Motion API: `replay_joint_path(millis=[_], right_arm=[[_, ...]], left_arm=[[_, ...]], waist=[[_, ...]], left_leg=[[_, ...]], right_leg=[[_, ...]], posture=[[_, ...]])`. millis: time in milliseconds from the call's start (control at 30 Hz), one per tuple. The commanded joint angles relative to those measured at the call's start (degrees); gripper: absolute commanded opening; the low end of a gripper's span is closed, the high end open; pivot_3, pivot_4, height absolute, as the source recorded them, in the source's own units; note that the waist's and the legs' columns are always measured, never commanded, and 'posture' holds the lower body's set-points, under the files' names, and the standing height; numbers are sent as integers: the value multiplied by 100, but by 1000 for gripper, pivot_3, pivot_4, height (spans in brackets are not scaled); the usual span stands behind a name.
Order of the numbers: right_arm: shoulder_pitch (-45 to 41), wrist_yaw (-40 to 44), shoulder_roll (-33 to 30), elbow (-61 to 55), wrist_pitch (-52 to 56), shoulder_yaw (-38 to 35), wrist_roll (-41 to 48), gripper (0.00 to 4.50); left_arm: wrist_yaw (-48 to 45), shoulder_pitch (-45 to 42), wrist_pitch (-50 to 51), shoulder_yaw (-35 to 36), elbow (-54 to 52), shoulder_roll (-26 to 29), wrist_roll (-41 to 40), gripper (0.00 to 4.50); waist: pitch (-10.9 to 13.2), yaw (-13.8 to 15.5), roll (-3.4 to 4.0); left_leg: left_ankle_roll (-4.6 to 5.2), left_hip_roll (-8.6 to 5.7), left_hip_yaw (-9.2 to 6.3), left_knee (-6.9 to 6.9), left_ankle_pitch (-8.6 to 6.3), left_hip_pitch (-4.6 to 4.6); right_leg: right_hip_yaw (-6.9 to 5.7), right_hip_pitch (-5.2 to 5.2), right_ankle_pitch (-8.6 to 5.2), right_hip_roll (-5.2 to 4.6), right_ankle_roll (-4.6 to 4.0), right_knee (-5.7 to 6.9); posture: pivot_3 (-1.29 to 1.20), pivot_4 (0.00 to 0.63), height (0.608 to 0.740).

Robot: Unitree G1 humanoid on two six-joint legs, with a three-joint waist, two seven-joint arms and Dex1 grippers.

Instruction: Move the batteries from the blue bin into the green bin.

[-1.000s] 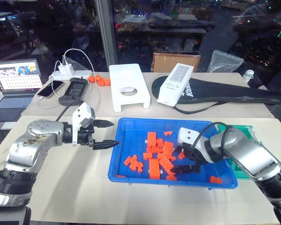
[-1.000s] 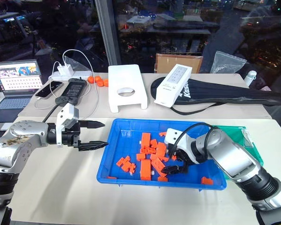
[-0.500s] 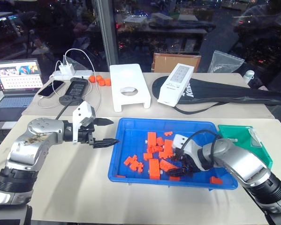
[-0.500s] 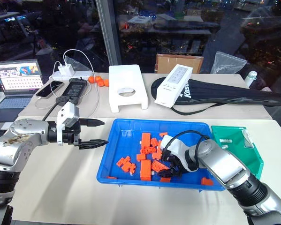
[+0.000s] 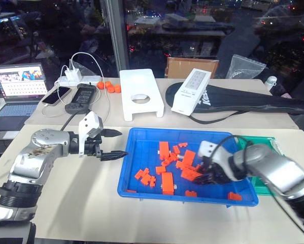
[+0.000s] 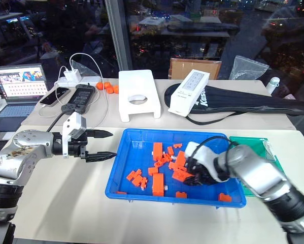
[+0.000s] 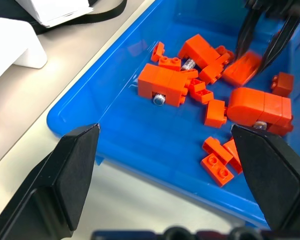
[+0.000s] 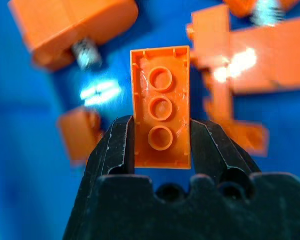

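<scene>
- Shallow bright blue plastic bin [image 5: 141, 190] holds scattered orange plastic bricks [image 5: 167, 182] and small silvery metal batteries [image 7: 159, 99].
- Right gripper [image 8: 161, 137], inside that bin, clamps one orange brick [image 8: 161, 115].
- Left gripper [image 5: 112, 143], beside that bin, gapes empty.

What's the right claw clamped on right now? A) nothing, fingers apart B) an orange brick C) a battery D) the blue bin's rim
B: the right wrist view shows the right claw with its two black fingers pressed against the sides of an upturned orange brick, above the blue bin.
</scene>
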Motion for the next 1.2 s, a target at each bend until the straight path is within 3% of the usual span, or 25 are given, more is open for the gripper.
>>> replay_joint_path(millis=[33, 133, 200, 300, 400, 433, 567, 733, 867, 1200], right_arm=[[179, 375, -681, -28, -514, -376, -51, 1353], [448, 383, -1042, 304, -759, -493, -234, 1353], [520, 369, -1133, 420, -989, -426, -394, 2363], [459, 363, -1119, 517, -1215, -365, -586, 3346], [144, 39, -666, 842, -1641, -270, -953, 4394], [46, -45, -499, 949, -1715, -260, -1023, 4486], [-403, -336, 593, 1439, -1880, -11, -1148, 4486], [-752, -355, 1227, 1514, -1863, 439, -1450, 4486], [-942, -324, 1368, 1616, -2115, 849, -1892, 4486], [-958, -43, 1435, 1600, -1989, 1009, -2142, 4486]], left_arm=[[-56, -108, -175, 11, -47, -17, 21, 4500], [-71, -89, -207, -2, -32, -32, 23, 4500], [-73, -101, -210, -17, -21, -40, 21, 4500], [-76, -107, -193, -22, -18, -40, 12, 4500], [-99, -94, -142, -41, -23, -13, 12, 4500], [-100, -91, -141, -40, -24, -10, 13, 4500], [-95, -60, -161, -4, -34, 21, 25, 4500], [-73, -26, -130, 18, -81, 53, 27, 4500], [-58, -1, -116, 40, -88, 102, 51, 4500], [-51, 16, -132, 49, -77, 122, 111, 4500]], waist=[[0, -5, 0], [0, -11, 0], [0, -13, 0], [0, -43, 3], [0, -77, 3], [0, -91, 2], [0, -119, 1], [0, -98, 5], [0, -42, 5], [0, 1, 5]], left_leg=[[0, 0, -1, -1, 0, 0], [0, 0, -2, -3, 0, 2], [0, -1, -2, -2, 0, 1], [0, -1, -2, -3, 0, 2], [0, 0, -2, -7, 0, 8], [0, -1, -2, -6, 0, 8], [0, -1, -5, -6, 0, 8], [0, -1, -10, -7, 0, -2], [0, -2, -10, -3, 0, -6], [0, -1, -10, 2, 0, -4]], right_leg=[[-1, -1, 0, 0, 0, 0], [-1, -1, -3, -1, -1, 0], [-1, -1, -3, -2, -1, -1], [-1, -3, -3, -2, -1, 2], [-1, -1, -4, -1, -3, 3], [-1, -1, -5, -1, -3, 3], [-1, 1, -4, 1, -3, 4], [-6, -1, 2, 2, -16, 8], [-8, -2, 7, 1, -24, 8], [-10, -1, 3, 1, -19, 10]], posture=[[0, 150, 722], [0, 150, 722], [0, 150, 722], [0, 150, 722], [0, 150, 722], [0, 150, 722], [0, 150, 722], [0, 150, 722], [0, 150, 722], [0, 150, 722]])
